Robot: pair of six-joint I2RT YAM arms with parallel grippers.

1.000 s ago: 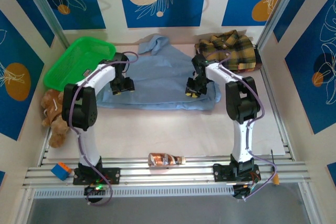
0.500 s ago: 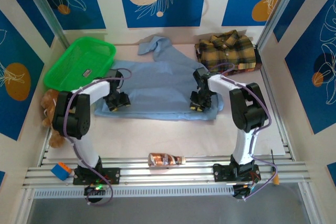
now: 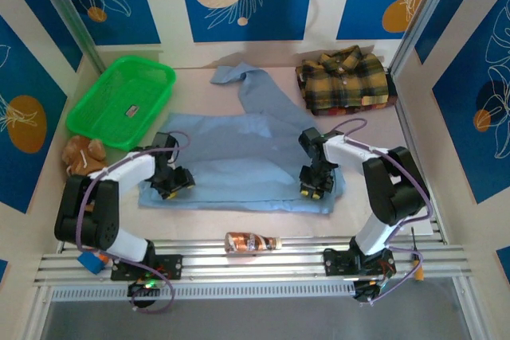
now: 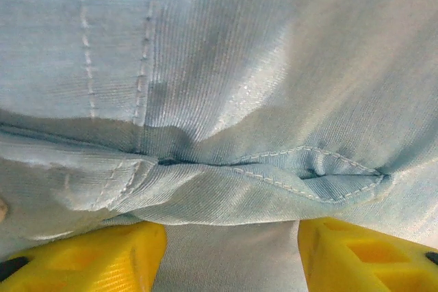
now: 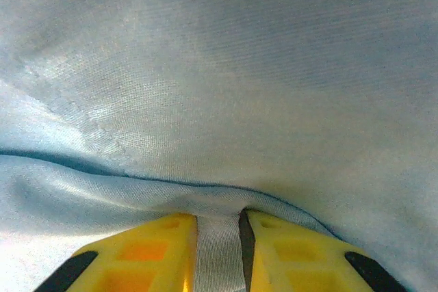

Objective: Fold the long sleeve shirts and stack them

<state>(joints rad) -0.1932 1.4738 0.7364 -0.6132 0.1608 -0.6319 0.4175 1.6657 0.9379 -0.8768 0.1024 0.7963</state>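
The blue shirt [image 3: 247,157] lies spread across the middle of the top view, with one sleeve trailing toward the upper centre. The plaid shirt [image 3: 344,81] sits folded at the upper right. The right gripper [image 3: 312,189] is on the blue shirt's lower right edge, fingers partly open and not yet clamped on the cloth. The left gripper [image 3: 172,182] is at the lower left edge. Its fingers [image 4: 102,258] stand apart with cloth in the gap, and I cannot tell whether they grip it. The step looks like laying the blue shirt out for folding. The next move probably calls for a sure hold on both edges, then tucking in the loose sleeve.
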